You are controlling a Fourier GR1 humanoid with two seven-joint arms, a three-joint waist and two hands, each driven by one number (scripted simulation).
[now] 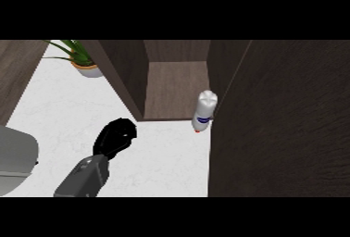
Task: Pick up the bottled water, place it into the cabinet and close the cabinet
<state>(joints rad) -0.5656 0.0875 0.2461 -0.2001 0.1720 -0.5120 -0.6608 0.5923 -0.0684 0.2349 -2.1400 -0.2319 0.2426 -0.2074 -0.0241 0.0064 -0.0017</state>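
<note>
Down on the white counter (75,111), my left hand (115,137) hovers over the middle of the surface, its grey forearm (83,177) coming in from the lower edge. Its fingers are gathered into a dark curled shape and I see nothing between them, so the hand is closed on nothing. The bottled water (204,111) lies tilted at the counter's far right part, just in front of the open cabinet (174,88), its small red cap pointing toward the near edge and its wide end toward the cabinet's opening. It has a white body with a dark blue label, and it rests against the big dark wooden door panel (280,120) that fills the right side of the view. The bottle sits well apart from my left hand, with bare white counter between them. A potted plant (80,59) stands at the far left corner, beside the cabinet's left wall. A grey rounded object (15,157) shows at the left edge.
</note>
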